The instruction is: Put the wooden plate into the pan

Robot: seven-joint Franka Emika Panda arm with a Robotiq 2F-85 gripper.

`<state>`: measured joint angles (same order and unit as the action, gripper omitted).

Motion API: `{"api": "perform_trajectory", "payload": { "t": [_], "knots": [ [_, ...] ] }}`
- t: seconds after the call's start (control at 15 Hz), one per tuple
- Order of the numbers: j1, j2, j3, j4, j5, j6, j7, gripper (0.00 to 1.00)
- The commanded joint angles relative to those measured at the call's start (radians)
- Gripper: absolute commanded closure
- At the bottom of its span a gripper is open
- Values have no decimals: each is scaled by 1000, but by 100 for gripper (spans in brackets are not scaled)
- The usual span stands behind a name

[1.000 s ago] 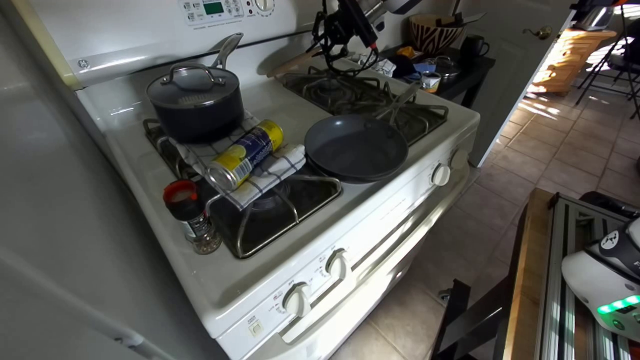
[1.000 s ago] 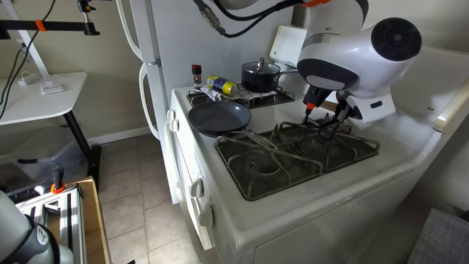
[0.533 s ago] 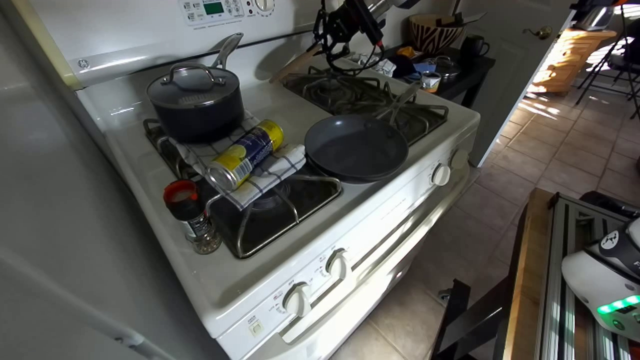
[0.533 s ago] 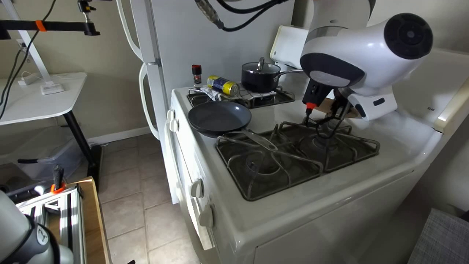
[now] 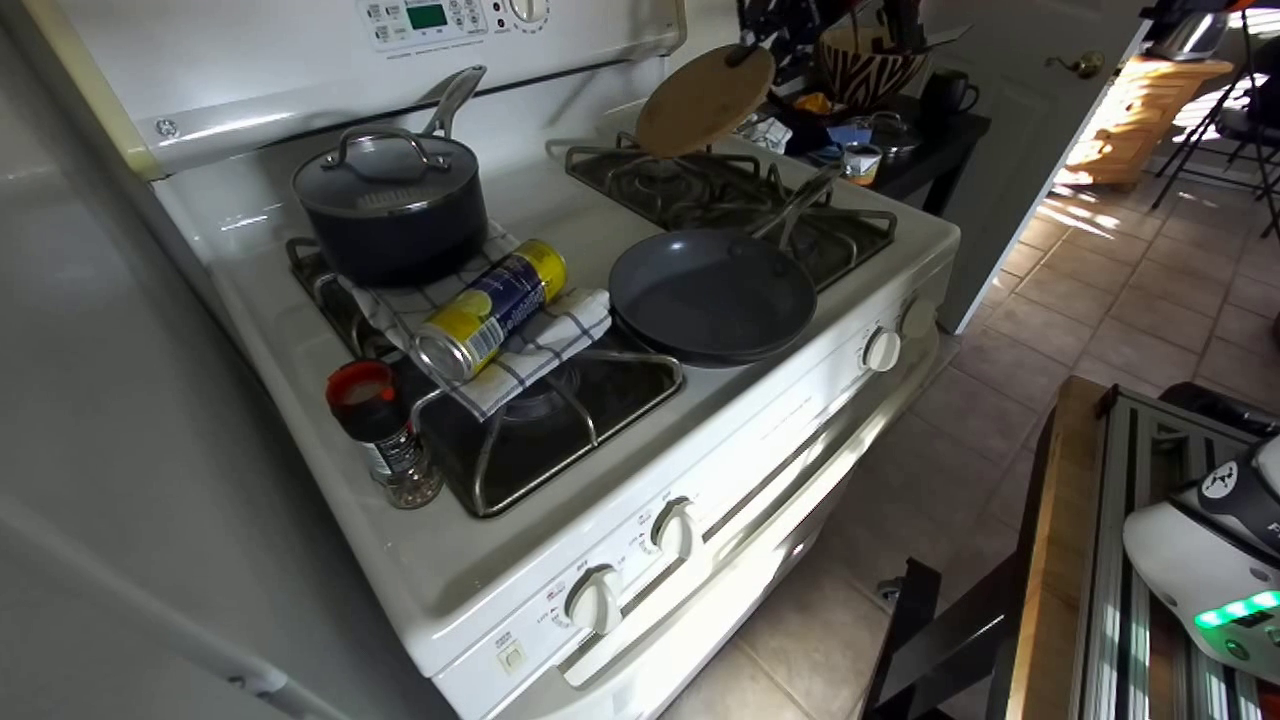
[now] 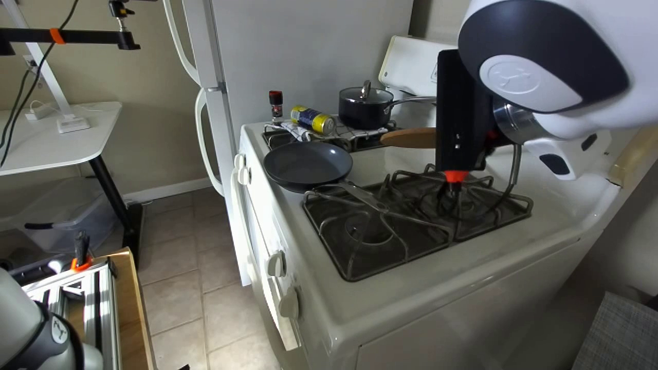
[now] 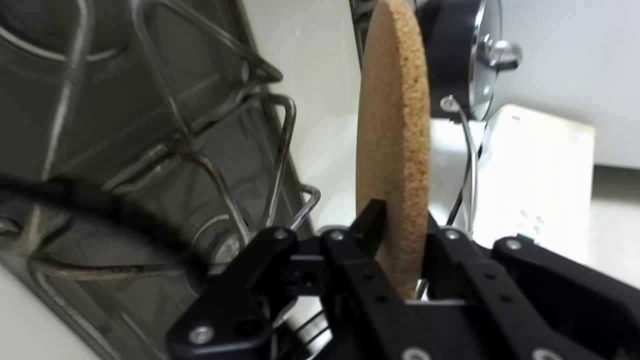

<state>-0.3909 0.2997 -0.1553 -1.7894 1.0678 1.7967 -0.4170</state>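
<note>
The wooden plate [image 5: 705, 102] is a round light-brown disc. It hangs tilted above the back burner in an exterior view, and its brown edge also shows in an exterior view [image 6: 408, 137]. In the wrist view the plate [image 7: 392, 115] stands on edge between the fingers. My gripper [image 7: 404, 225] is shut on the plate near its rim, with one finger on each face. The dark grey pan [image 5: 712, 295] rests upright on the stove's front, with nothing in it; it also shows in an exterior view [image 6: 308, 164]. The plate is behind the pan, towards the back panel.
A lidded black pot [image 5: 395, 205] stands on the back burner. A yellow-blue can [image 5: 495, 310] lies on a checked towel [image 5: 540, 350]. A spice jar [image 5: 385, 435] stands at the front corner. The pan's handle [image 6: 362, 195] reaches over the grates [image 6: 380, 221].
The gripper and the wooden plate have moved away from the stove's back panel and turned. The plate's broad face now shows where only a strip showed before. The pan has not moved.
</note>
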Motion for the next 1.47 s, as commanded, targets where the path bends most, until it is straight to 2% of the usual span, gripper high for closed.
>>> {"api": "perform_trajectory", "payload": {
  "t": [0.0,0.2,0.33,0.4,0.47,0.6,0.67,0.73,1.07,1.4],
  "knots": [
    [-21,-91,-50,-86,-48,-207,-169,97],
    [-13,-107,-78,-72,-126,-382,-255,97],
    [5,-112,-80,-51,-209,-446,-291,97],
    [13,-117,-81,-45,-228,-447,-287,97],
    [4,-95,-88,-44,-176,-429,-270,88],
    [17,-103,-85,-41,-201,-432,-275,88],
    [20,-105,-84,-41,-204,-432,-275,97],
    [29,-106,-82,-36,-222,-406,-284,97],
    [55,-43,-53,131,-313,-472,-395,97],
    [101,27,11,234,-294,-536,-442,97]
  ]
}}
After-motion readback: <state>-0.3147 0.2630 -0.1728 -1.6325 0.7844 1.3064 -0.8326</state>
